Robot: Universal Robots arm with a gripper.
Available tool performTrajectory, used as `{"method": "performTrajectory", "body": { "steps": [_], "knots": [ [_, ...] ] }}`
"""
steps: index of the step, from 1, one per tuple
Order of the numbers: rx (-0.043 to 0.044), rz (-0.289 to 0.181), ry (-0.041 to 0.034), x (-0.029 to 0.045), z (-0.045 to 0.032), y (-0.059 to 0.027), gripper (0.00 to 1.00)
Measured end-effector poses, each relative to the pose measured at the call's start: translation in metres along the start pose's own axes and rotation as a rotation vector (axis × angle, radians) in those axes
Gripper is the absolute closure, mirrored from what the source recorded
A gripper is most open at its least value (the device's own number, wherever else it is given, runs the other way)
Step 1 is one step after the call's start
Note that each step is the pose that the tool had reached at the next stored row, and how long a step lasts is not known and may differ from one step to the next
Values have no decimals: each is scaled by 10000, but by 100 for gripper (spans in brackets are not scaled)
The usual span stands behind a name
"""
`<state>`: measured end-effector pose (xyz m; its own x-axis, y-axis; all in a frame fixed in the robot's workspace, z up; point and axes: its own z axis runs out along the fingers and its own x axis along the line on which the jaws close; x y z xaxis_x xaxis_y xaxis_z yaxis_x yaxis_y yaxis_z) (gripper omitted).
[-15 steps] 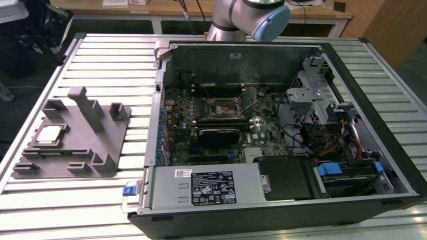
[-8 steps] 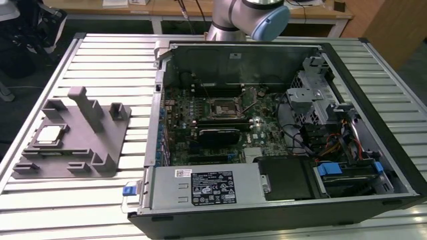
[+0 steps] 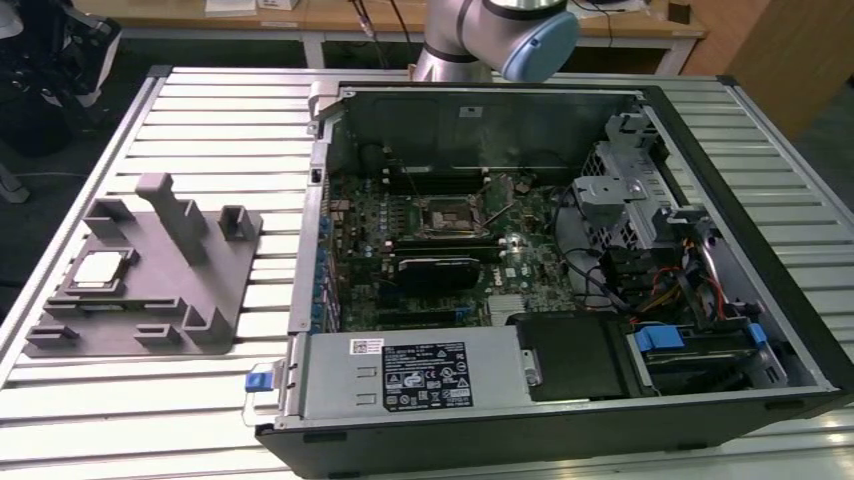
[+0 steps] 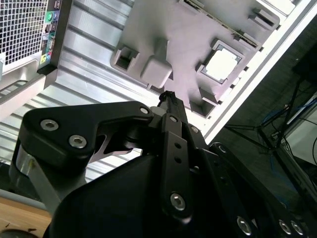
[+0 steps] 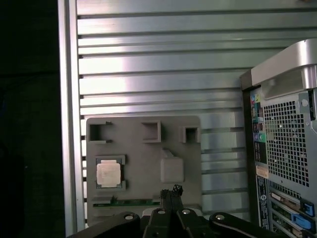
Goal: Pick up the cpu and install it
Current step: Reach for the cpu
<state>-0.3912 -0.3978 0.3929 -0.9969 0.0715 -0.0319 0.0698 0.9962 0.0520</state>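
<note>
The task is barely begun: the cpu (image 3: pixel 100 270) lies in its recess on the grey holder block (image 3: pixel 220 270), well apart from the black socket (image 3: pixel 445 212) inside the open computer case (image 3: pixel 747 330), while the gripper (image 5: pixel 171 190) hangs above the block, jaws together and holding nothing

Arm (image 3: pixel 501 35) cropped at exterior view's edge, grey block (image 4: pixel 163 29) partly behind gripper (image 4: pixel 167 95)

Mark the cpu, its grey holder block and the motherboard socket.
cpu (image 3: pixel 100 270): exterior view, centre of its silvery top.
grey holder block (image 3: pixel 220 270): exterior view, bare base plate.
motherboard socket (image 3: pixel 445 213): exterior view, middle of the framed square.
</note>
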Motion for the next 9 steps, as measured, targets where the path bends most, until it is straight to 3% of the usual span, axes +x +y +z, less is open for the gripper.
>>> {"method": "performTrajectory", "body": {
  "steps": [9],
  "knots": [
    [0,1,1,97,-4,-6,89]
  ]
}}
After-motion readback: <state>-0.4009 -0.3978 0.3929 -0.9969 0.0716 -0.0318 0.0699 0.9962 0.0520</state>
